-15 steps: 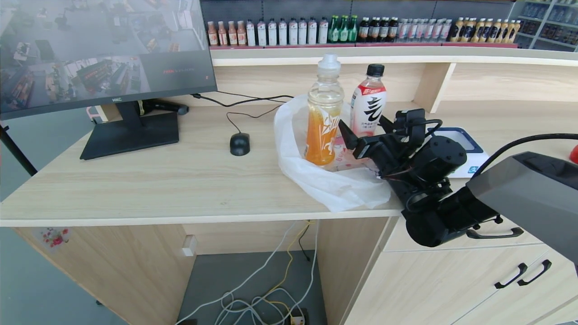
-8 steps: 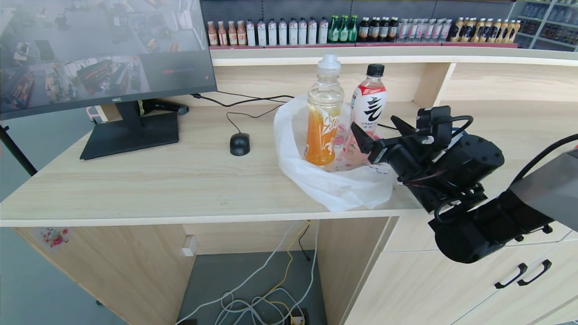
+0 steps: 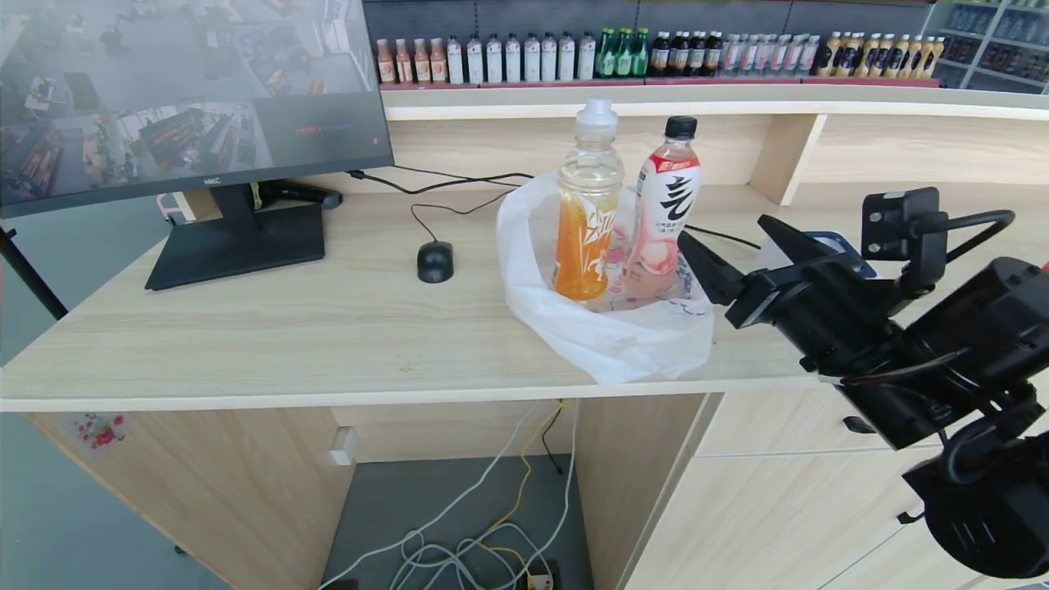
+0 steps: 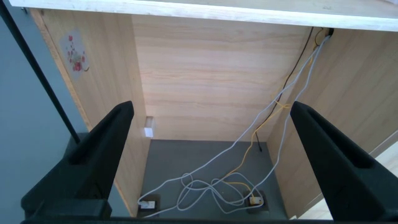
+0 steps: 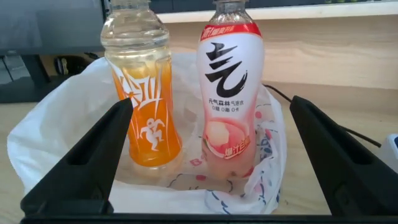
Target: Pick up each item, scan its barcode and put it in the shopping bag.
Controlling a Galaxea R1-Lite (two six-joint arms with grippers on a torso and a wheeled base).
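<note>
Both items stand upright inside the thin white plastic shopping bag point(image 3: 610, 340), which lies open on the light wood surface point(image 3: 287, 328). The clear orange-drink bottle with a white cap point(image 3: 584, 233) sits in the bag's left half. The pink-and-white labelled bottle with a black cap point(image 3: 668, 213) is just beside it on the right, and contact between them is unclear. Right gripper point(image 3: 728, 233) hangs just right of the bag, fingers point(image 3: 709, 270) spread wide and empty. Left gripper point(image 4: 211, 162) is also wide and empty, below the surface and well apart from the bag. Judgement: the filled bottles are moderately heavy, stiff-walled, smooth and apt to slip, so grip each mid-body across the label. The bag film is limp and would drag or collapse if snagged.
</note>
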